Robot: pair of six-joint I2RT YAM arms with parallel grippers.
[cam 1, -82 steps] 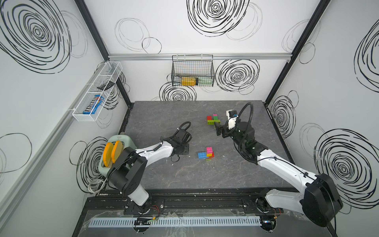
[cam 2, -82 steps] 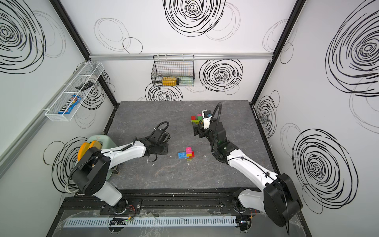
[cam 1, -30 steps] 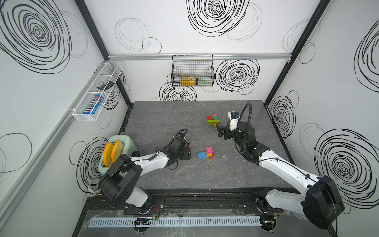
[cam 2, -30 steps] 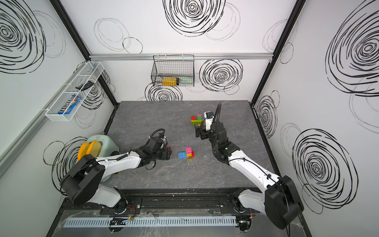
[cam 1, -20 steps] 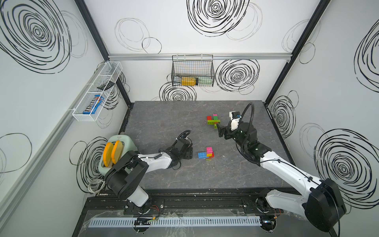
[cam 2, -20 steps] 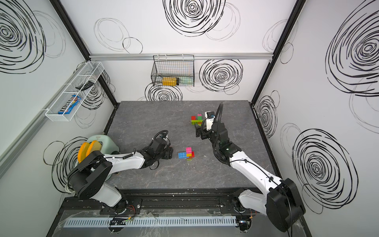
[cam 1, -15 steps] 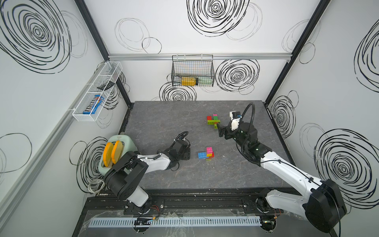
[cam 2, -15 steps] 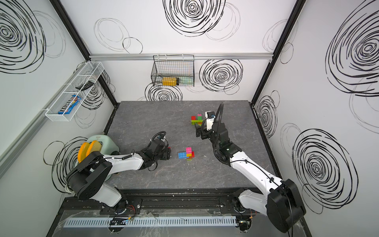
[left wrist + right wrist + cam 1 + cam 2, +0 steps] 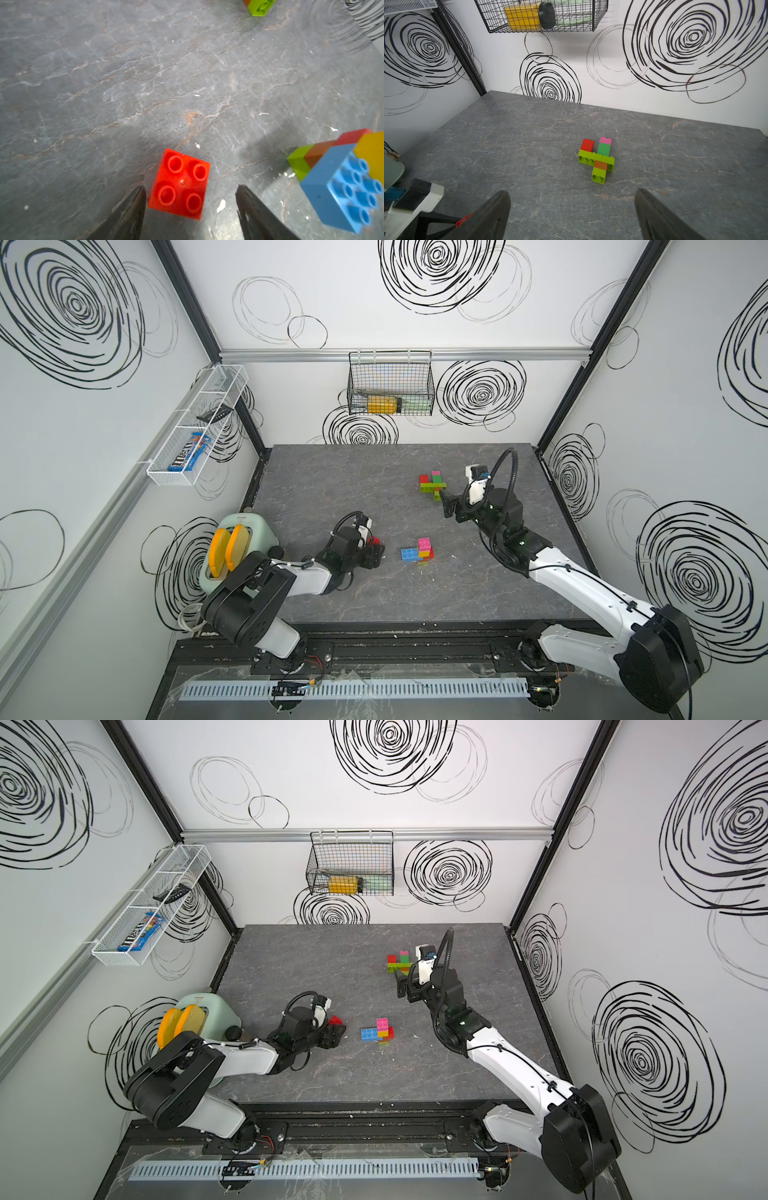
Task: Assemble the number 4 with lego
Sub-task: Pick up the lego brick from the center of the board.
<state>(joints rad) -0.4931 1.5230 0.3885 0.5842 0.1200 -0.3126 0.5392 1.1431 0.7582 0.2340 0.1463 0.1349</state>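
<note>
Red brick [image 9: 179,184]: square, four studs, so no long axis. It sits studs up on the table [image 9: 324,489], front of centre, also seen in a top view [image 9: 336,1020].

Left gripper [image 9: 190,188]: jaws are held partly apart with the red brick between them. One finger [image 9: 133,207] is touching or just beside a brick side; which cannot be told. The other finger [image 9: 255,209] stands clear of it. No grip is made. The left arm is laid low over the table from the front left, forearm nearly flat, gripper [image 9: 376,556] pointed toward the table middle.

Flat figure [image 9: 598,160], back right of the table [image 9: 432,487]: it lies flat. Its stem (pink, dark green, orange, lime) is the long axis and runs from the back wall toward the front. A lime bar crosses it, and a red piece sits on the bar beside the stem. The studs of the pink and red pieces point at the back wall.

Second cluster [image 9: 417,551], mid table, just beyond the left gripper: blue, pink, yellow, orange and lime. The studs of its blue brick [image 9: 340,191] face the left wrist camera.

Right gripper [image 9: 572,194]: jaws are spread wide, nothing between them. The right arm reaches diagonally from the front right, wrist raised, gripper [image 9: 451,506] tilted down just in front of the flat figure, not touching it.
</note>
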